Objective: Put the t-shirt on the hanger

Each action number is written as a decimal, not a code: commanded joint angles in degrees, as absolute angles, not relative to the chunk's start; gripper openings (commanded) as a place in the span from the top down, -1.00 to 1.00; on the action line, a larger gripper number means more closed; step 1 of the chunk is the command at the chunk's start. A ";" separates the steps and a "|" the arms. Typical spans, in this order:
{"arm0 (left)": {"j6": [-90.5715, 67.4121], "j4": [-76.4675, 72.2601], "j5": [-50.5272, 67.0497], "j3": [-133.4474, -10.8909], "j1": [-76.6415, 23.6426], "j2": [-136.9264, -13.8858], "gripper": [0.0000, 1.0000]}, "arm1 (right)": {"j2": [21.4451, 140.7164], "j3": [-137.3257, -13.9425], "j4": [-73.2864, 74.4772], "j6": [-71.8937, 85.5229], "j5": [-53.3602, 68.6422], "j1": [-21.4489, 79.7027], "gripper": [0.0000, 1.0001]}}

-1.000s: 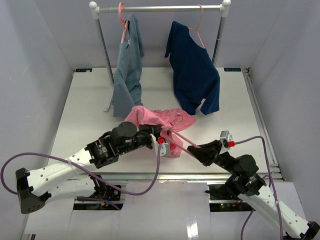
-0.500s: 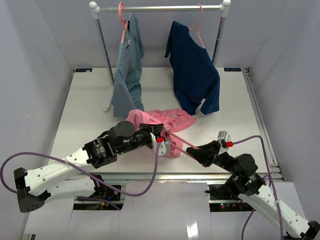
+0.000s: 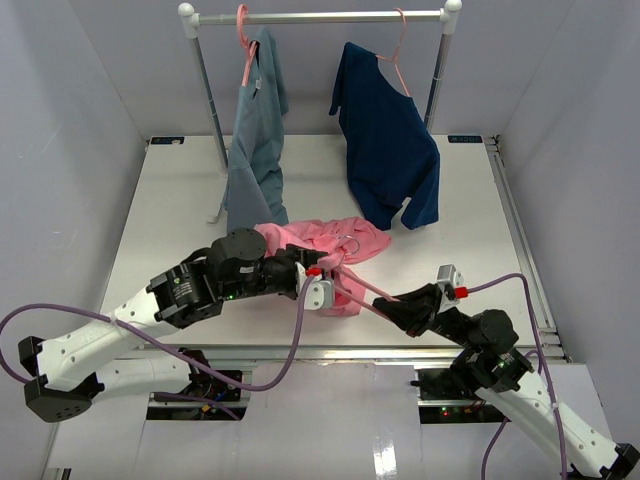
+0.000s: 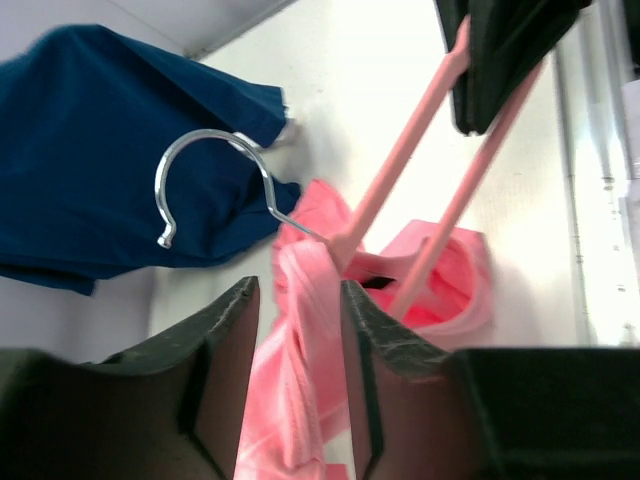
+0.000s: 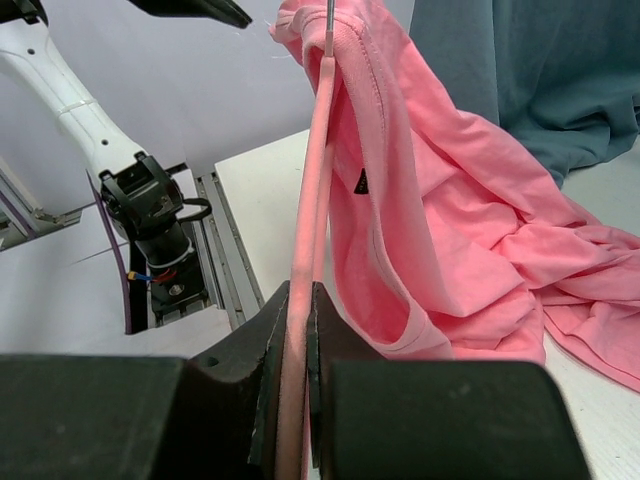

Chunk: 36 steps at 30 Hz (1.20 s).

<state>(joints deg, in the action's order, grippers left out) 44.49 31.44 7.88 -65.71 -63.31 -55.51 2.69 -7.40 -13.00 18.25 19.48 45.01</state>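
The right gripper [image 5: 298,295] is pressed together on one end of the hanger [image 5: 312,180], whose slim pink arm rises straight out from between its fingers in the right wrist view. The t-shirt [image 5: 450,200] is draped over the far part of that arm. Its collar edge runs along the bar, and the rest of the cloth falls away to one side in loose folds onto the table [image 3: 180,200]. From the left wrist view, two pink bars of the hanger slant out of the right gripper and disappear into the pink cloth, and the thin metal hook [image 4: 212,133] curls free just beside it. The left gripper [image 4: 297,283] faces that spot with its fingers a little apart. A twisted band of the t-shirt runs up between them to the base of the hook, but I cannot tell whether the fingers actually pinch the band or only flank it. Seen from above, the t-shirt lies heaped near the front middle of the table, between the two grippers. Its far edge reaches toward the hems of the hanging shirts. Behind it stands a clothes rack, and its top rail [image 3: 320,17] carries two more pink hangers. The one on the left wears a grey-blue shirt [image 3: 250,150] that hangs down to the table. The one on the right wears a navy shirt [image 3: 385,150] hanging askew, its lower edge close to the pink heap.
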 commanded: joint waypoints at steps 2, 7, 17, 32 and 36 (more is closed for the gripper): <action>41.04 41.71 11.33 -72.10 -63.63 -56.18 -0.15 | 1.77 -10.63 -16.90 17.71 21.11 45.09 0.85; 40.68 47.36 10.50 -77.00 -63.63 -59.94 -0.26 | 1.33 -10.62 -16.99 17.77 22.32 45.10 0.84; 39.99 52.64 11.42 -77.90 -63.63 -64.72 -0.28 | 1.32 -11.95 -15.93 16.79 24.41 45.09 0.84; 40.18 50.90 7.52 -76.07 -63.63 -63.63 -0.26 | 1.86 -13.14 -17.24 16.35 29.75 45.09 0.84; 39.36 53.23 11.94 -76.80 -63.63 -64.52 -0.04 | 2.21 -13.45 -17.92 16.14 30.18 45.03 0.84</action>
<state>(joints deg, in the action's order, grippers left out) 40.51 50.74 8.27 -76.23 -63.40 -64.68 2.56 -9.69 -11.64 17.09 28.43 45.01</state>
